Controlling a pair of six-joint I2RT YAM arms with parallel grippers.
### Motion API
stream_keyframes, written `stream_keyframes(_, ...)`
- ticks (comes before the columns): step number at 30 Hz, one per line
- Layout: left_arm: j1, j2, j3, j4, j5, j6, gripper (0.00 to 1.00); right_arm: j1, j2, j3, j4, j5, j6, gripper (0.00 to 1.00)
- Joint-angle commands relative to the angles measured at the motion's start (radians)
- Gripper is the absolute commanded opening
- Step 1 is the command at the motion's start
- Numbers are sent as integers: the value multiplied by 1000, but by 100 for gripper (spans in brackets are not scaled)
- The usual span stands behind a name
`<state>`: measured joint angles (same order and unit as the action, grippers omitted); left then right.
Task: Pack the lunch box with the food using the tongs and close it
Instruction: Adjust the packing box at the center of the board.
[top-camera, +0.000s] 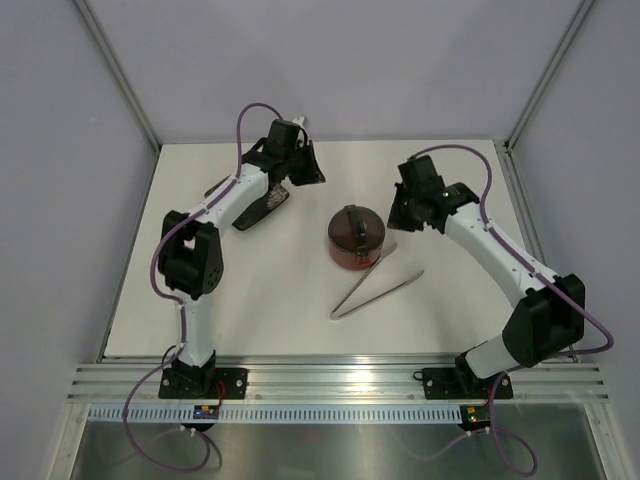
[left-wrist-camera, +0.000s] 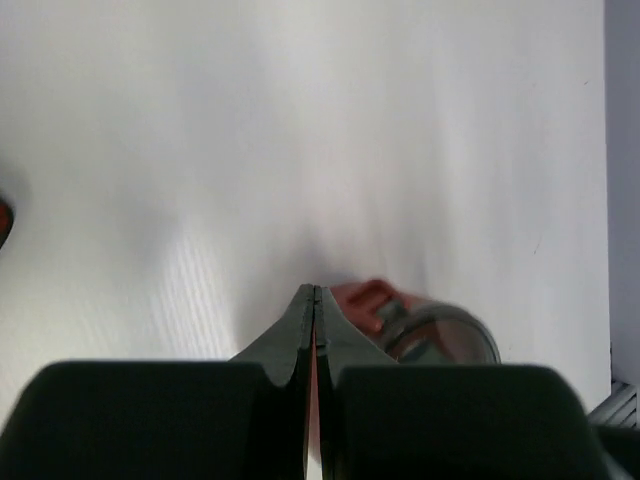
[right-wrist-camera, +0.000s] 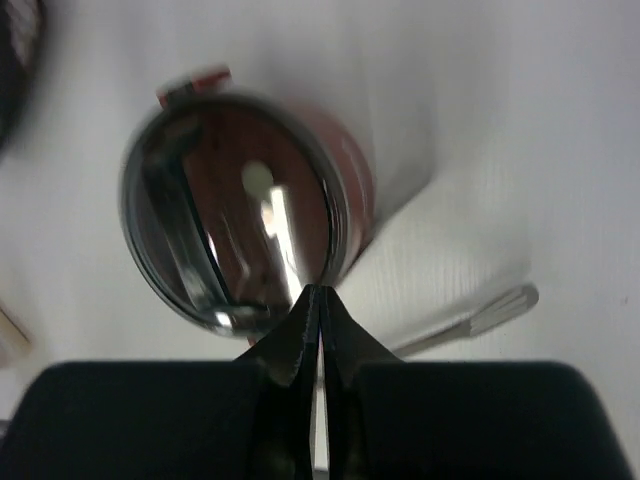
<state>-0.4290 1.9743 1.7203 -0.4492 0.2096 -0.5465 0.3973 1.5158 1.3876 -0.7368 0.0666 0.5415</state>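
Closest to the lens in the right wrist view, your right gripper (right-wrist-camera: 318, 295) has its 2 fingers pressed together at the tips with nothing between them. It hangs beside the lunch box (right-wrist-camera: 355, 185), well above its rim and not touching it. Your left gripper (left-wrist-camera: 315, 297) is likewise closed and empty. It sits near the middle of the table (top-camera: 250, 300), over open table just behind and to the left of the pot.

The lunch box stands near the middle of the table with a clear lid (right-wrist-camera: 235, 230) sitting on it, its handle bar across the top. The tongs (top-camera: 375, 290) lie flat on the table just in front of the pot, free of both grippers, with 1 arm running close by its base.

No loose food shows on the open table. A pale spot under the lid (right-wrist-camera: 257, 178) could be a piece of food or only a glint. Most of the tray is hidden by your left arm.

Judged from that, packing looks done and you are at the closing step, or just past it. Your next move calls for checking that the lid is seated evenly all round. If it is, keep the right arm high so the fingers do not catch the rim or knock the lid askew.
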Motion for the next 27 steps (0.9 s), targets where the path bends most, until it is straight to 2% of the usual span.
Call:
stream_keyframes(1, -1, 153, 171, -26, 141, 52, 0, 134, -84, -126, -68, 78, 86, 6)
stream_keyframes(5, -1, 259, 263, 10, 295, 53, 0, 236, -126, -223, -93, 73, 149, 5)
stream_keyframes(12, -1, 316, 251, 110, 379, 14, 0, 350, -45, -219, -69, 47, 158, 5)
stream_keyframes(20, -8, 347, 219, 181, 465, -26, 0, 354, 47, -191, 26, 90, 187, 3)
stream_keyframes(27, -14, 316, 113, 218, 487, -23, 0, 353, 124, -148, 54, 160, 184, 2)
